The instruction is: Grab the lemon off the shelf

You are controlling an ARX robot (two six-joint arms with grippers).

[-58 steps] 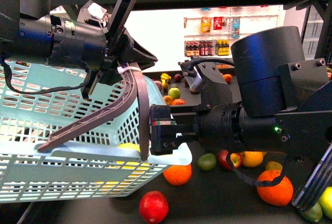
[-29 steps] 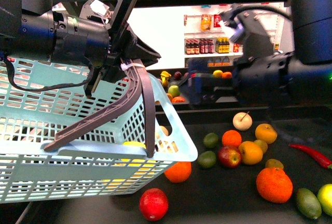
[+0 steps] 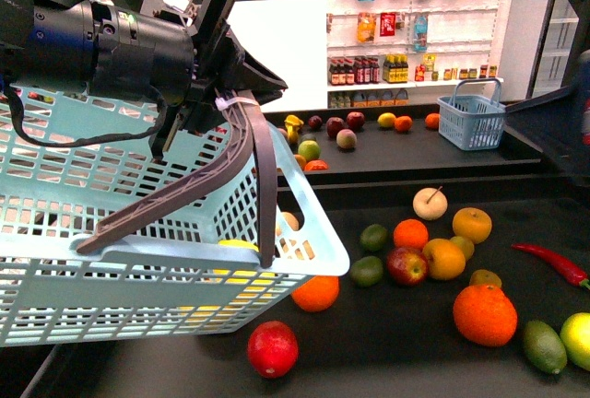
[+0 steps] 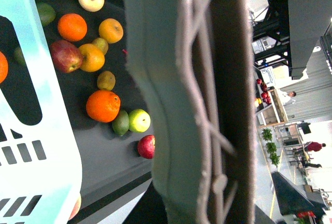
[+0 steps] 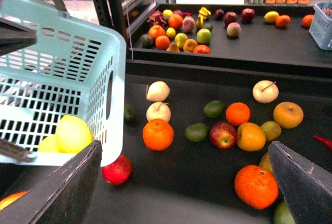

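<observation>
My left gripper (image 3: 224, 106) is shut on the brown-grey basket handle (image 3: 251, 163), holding the light blue basket (image 3: 111, 186) tilted above the left end of the shelf's black tray (image 3: 387, 352). The handle (image 4: 207, 105) fills the left wrist view. A bright yellow lemon (image 5: 73, 132) lies inside the basket (image 5: 78, 73) beside another yellow fruit (image 5: 45, 144), and it shows through the mesh as the lemon (image 3: 238, 247) in the front view. My right gripper (image 5: 187, 193) stands open and empty above the tray (image 5: 192, 169), to the basket's right, with both dark fingers (image 5: 303, 180) wide apart.
Loose fruit covers the tray: a large orange (image 3: 484, 315), a red apple (image 3: 407, 265), limes (image 3: 367, 271), a red fruit (image 3: 273, 349) under the basket's corner, and a red chili (image 3: 553, 264). A farther shelf holds more fruit and a small blue basket (image 3: 472, 122).
My right arm has pulled back from the basket's rim to the right and mostly left the front view. The basket with my left gripper has risen slightly.
</observation>
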